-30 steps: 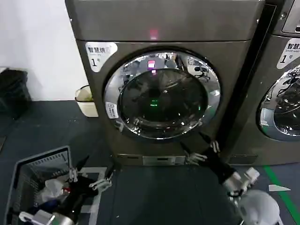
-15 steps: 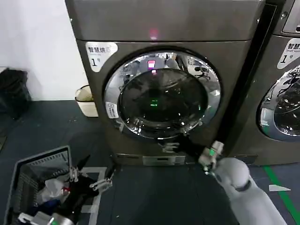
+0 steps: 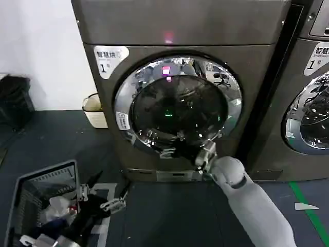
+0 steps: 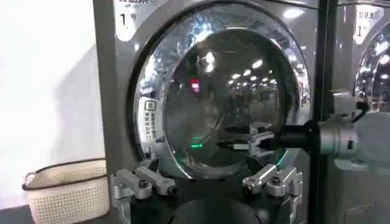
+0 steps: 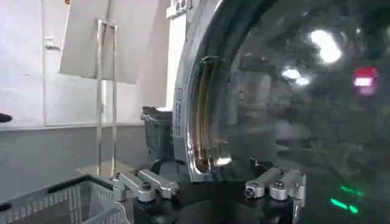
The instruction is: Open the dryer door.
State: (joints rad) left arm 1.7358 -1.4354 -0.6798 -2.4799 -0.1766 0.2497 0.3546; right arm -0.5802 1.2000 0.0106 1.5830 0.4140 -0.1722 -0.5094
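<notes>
In the head view, the dryer door sits shut in the front of the grey machine, its chrome rim flush all round and the dark glass filling the middle. The right end effector is up against the door's lower rim, just below the glass; its fingers stand spread apart and hold nothing. The grey right forearm runs from it down toward the near right. The left end effector hangs low over the dark floor, well below and to the left of the door, its fingers likewise parted and unladen. A grey laundry basket with clothes in it lies beside that arm, further left of the door. A cream bin stands on the floor at the machine's left side, level with the door's lower half. The neighbouring machine stands to the door's right.

In the left wrist view, the left end effector frames the door from in front, fingers apart. The right end effector reaches across the lower glass with its dark fingers spread. The cream bin stands beside the machine.

In the right wrist view, the right end effector lies close to the door's rim, the fingers parted on either side of the chrome band without clamping it. The basket's edge shows below.
</notes>
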